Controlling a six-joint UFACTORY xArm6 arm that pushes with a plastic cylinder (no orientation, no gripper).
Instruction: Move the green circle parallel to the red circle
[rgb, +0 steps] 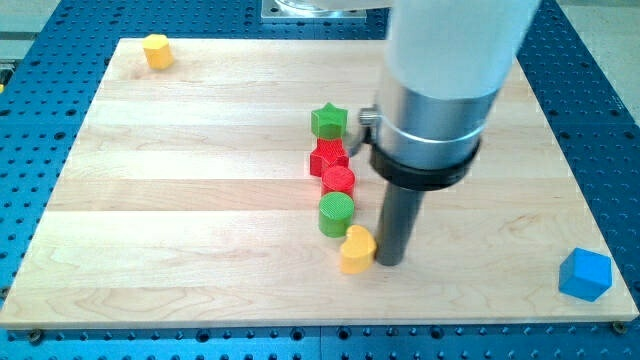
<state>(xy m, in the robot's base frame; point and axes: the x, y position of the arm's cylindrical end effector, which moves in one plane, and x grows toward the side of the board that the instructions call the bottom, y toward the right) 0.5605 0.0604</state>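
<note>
my tip (390, 262) seen just right of yellow heart (356, 249), below green circle (336, 212); red circle (338, 180) touching above; no claw fitted.

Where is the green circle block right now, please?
The green circle sits near the board's centre, directly below the red circle, above the yellow heart, left of my tip.

Wooden board (180, 190) carries green circle (336, 213), red circle (338, 180), blue block (585, 274).
</note>
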